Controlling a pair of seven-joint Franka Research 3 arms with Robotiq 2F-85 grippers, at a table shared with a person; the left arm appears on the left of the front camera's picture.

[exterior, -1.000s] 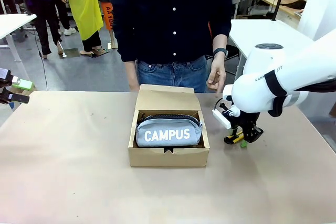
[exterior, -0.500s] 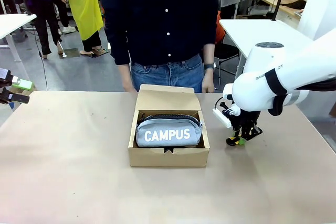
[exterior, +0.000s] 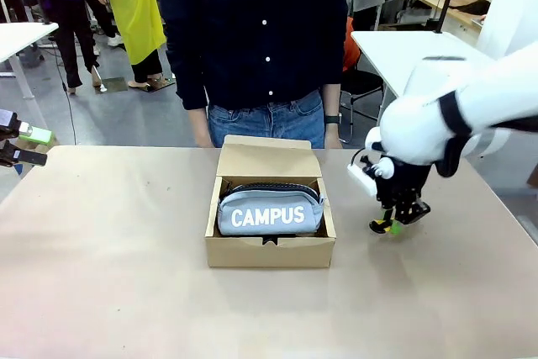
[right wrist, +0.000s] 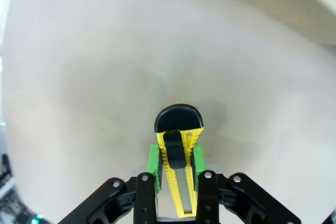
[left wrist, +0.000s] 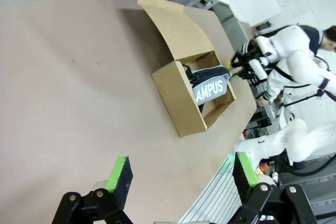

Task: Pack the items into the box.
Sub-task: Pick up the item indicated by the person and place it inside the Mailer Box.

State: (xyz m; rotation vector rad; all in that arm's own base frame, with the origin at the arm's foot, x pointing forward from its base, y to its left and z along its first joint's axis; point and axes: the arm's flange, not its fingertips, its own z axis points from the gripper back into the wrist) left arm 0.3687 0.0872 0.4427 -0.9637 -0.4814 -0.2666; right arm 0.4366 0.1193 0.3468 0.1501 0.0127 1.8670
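The pouch (exterior: 270, 212) is light grey-blue with white CAMPUS lettering and a black zipper. The box (exterior: 269, 251) is plain brown cardboard. The utility knife (right wrist: 178, 148) is yellow with a black slider and cap. The right gripper (right wrist: 176, 167) is black with green pads (right wrist: 153, 162). The person's shirt (exterior: 252, 31) looks navy, maybe black, with white buttons.

We see a broad beige table (exterior: 109, 258) filling the lower half of the front view, its far edge running across mid-frame. One open brown cardboard box (exterior: 269, 252) sits directly on it, near the middle of the frame, with its flap lid standing up at the far side.
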